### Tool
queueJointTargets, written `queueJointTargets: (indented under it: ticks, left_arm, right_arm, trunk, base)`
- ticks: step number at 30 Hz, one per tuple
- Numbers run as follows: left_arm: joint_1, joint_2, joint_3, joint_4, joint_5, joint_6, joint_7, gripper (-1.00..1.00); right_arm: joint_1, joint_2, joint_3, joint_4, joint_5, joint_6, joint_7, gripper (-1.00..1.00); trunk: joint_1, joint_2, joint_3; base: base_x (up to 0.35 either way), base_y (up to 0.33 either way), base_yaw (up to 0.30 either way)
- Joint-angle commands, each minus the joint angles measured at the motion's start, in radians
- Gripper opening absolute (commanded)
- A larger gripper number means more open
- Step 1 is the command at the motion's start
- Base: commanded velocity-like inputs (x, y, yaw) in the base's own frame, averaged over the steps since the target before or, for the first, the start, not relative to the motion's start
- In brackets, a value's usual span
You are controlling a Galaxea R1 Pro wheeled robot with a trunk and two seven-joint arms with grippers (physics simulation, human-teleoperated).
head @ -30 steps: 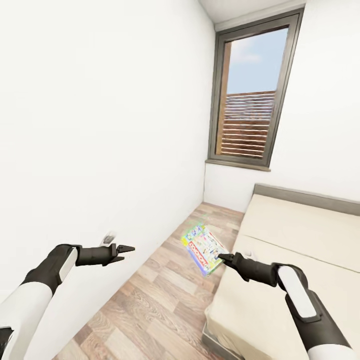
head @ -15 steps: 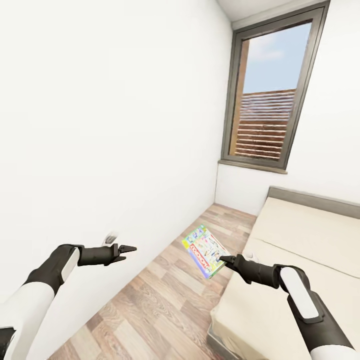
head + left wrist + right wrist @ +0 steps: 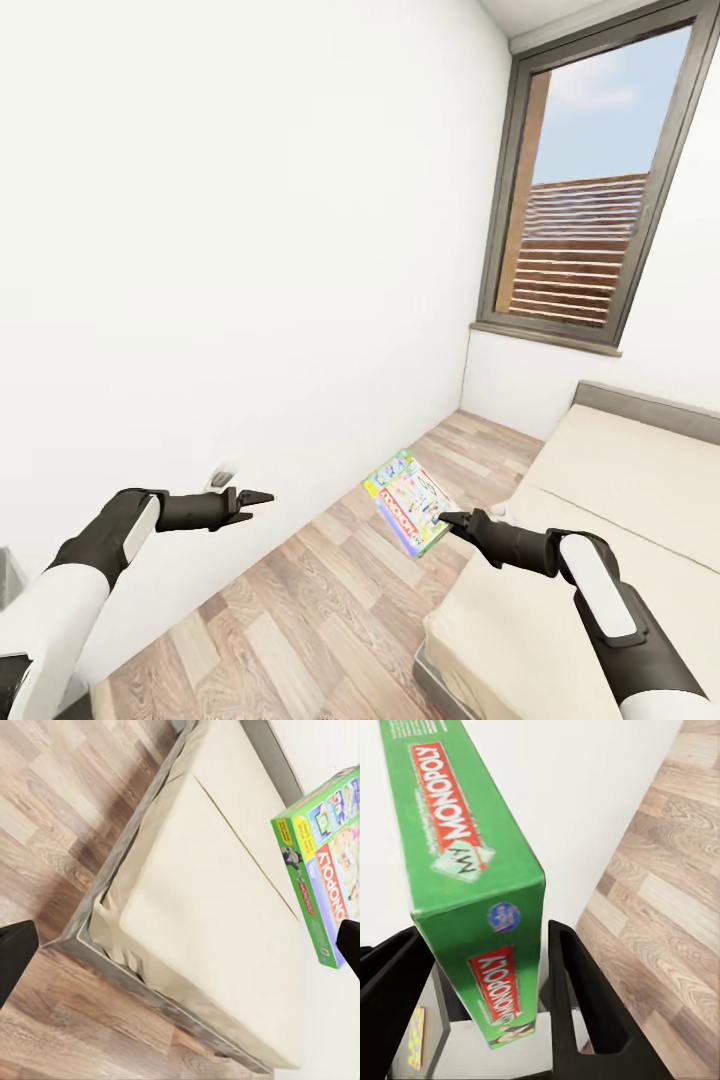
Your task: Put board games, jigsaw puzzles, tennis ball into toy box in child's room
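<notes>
While my left gripper point(image 3: 262, 497) hangs empty by the white wall point(image 3: 250, 250), jaws wide open, my right gripper point(image 3: 447, 519) clamps the green Monopoly board game point(image 3: 408, 500) above the wood floor point(image 3: 330, 610), beside the bed point(image 3: 600, 500).

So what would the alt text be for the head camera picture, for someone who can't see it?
The robot's right gripper holds a colourful Monopoly board game box by one edge, above a wood-plank floor beside a beige bed. Its left gripper is held out empty toward a white wall, with a tall grey-framed window beyond.
</notes>
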Motion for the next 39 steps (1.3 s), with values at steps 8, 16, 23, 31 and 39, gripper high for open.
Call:
queueJointTargets:
  ticks: [8, 16, 23, 31, 39]
  left_arm:
    - [-0.001, 0.0, 0.002, 0.001, 0.0, 0.005, -0.008, 1.0]
    - [-0.001, -0.003, 0.002, 0.0, 0.0, 0.011, -0.005, 1.0]
    - [-0.001, -0.008, 0.002, 0.0, -0.001, 0.012, -0.003, 1.0]
    - [-0.001, -0.01, 0.001, -0.001, -0.001, 0.013, -0.004, 1.0]
    - [-0.001, -0.01, 0.001, 0.0, -0.001, 0.014, -0.005, 1.0]
  right_arm:
    - [0.0, -0.001, -0.001, -0.001, 0.002, 0.006, 0.003, -1.0]
    - [0.0, -0.001, -0.001, 0.0, 0.001, 0.005, 0.002, -1.0]
    - [0.001, -0.001, -0.001, -0.001, 0.0, 0.0, 0.003, -1.0]
    - [0.001, 0.0, -0.002, 0.0, 0.001, -0.003, 0.003, -1.0]
    - [0.001, 0.001, -0.003, 0.0, 0.0, -0.003, 0.004, -1.0]
  trunk:
    - [-0.008, 0.013, 0.005]
    - [-0.038, 0.069, 0.03]
    - [-0.065, 0.118, 0.052]
    - [-0.096, 0.174, 0.077]
    - [-0.126, 0.23, 0.102]
  base:
    - [-0.016, -0.032, 0.29]
    - [-0.001, -0.001, 0.29]
    - [0.0, 0.0, 0.202]
    - [0.0, 0.0, 0.017]
    - [0.0, 0.0, 0.0]
